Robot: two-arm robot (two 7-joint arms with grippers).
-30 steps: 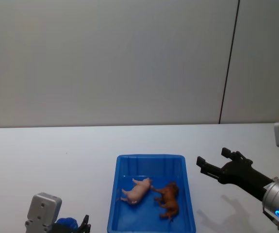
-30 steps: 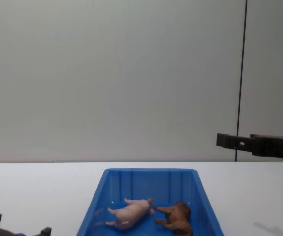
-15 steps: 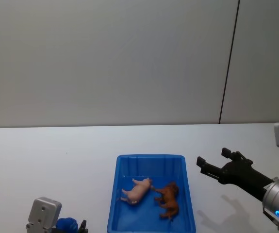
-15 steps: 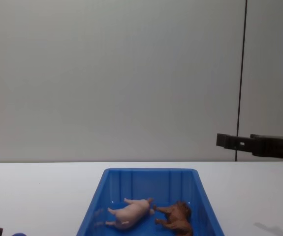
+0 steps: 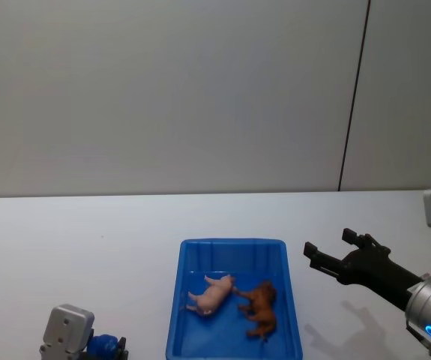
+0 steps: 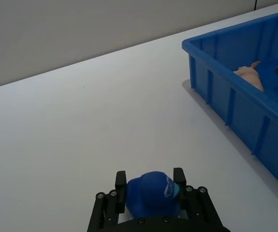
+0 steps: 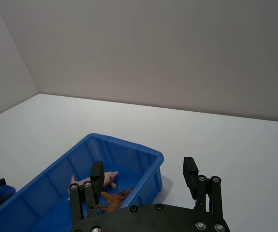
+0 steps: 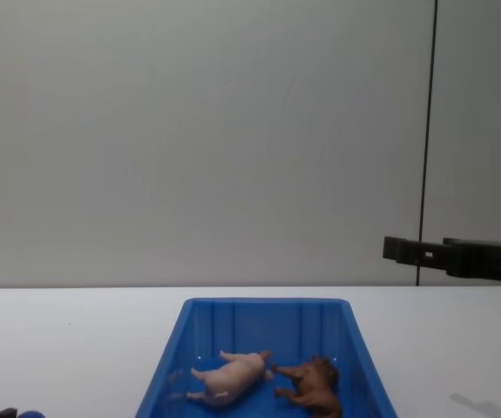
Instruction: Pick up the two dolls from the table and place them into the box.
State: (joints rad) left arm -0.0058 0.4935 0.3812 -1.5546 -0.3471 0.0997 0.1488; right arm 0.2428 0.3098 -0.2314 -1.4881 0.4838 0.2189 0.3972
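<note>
Dolls (image 5: 234,304) in box (image 5: 233,248), right end effector (image 5: 331,252) open beside it

The right claw (image 5: 336,251) is black with screw-studded fingers on a silver wrist bearing a blue ring light.

Blue box (image 5: 232,300) open from above, pink pig (image 5: 209,294) and brown animal (image 5: 261,307) lying side by side on its floor, thick rim and sloped walls all round, bare white table (image 5: 80,247) on every side, right claw (image 5: 333,253) hanging just beside the box's right wall
</note>
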